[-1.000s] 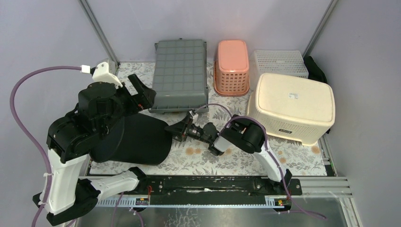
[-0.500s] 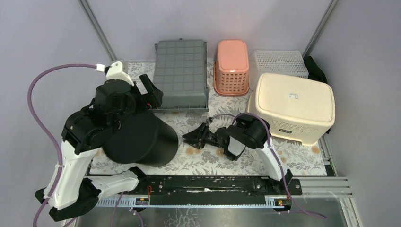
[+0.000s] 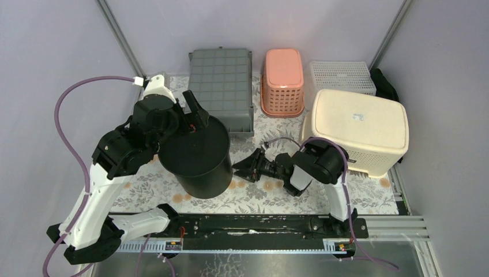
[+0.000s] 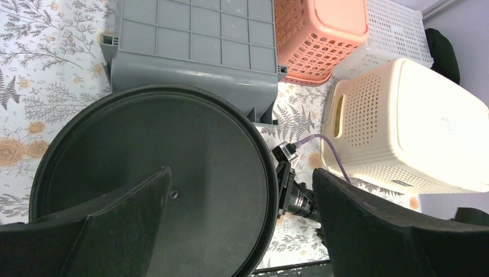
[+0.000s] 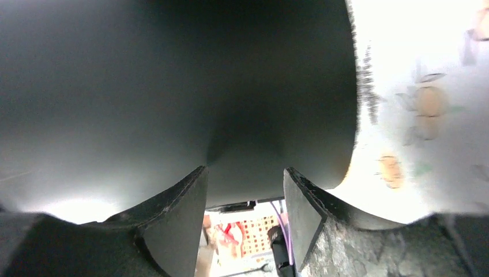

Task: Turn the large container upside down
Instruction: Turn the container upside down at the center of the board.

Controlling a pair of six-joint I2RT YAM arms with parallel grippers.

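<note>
- The black container [image 3: 199, 158] stands on end just in front of the grey crate [image 3: 221, 91]. From above, its upper rim overlaps the crate's near edge.
- The face you see on top is flat, round and dark, with a raised ring just inside the rim.
- Your left gripper [image 3: 195, 112] hangs over that top face, at the side closest to the grey crate, jaws spread wide and holding nothing.
- In the left wrist view one of its fingers [image 4: 369, 231] sits out past the container's rim and the other lies over the round face. Whether either one touches the plastic cannot be told.
- Your right gripper [image 3: 245, 170] lies low, in front of the grey crate's right corner, pointing at the container's side wall.
- Its jaws stand partly apart with nothing between them. The right wrist view shows the black wall filling the frame just ahead of the fingers [image 5: 173, 231], but contact cannot be confirmed.
- Right of the grey crate sits an upturned orange basket [image 3: 282, 81], then a white basket [image 3: 340, 76], with a cream bin [image 3: 357, 130] in front of that.
- All of it rests on a floral cloth [image 3: 254, 193].
</note>
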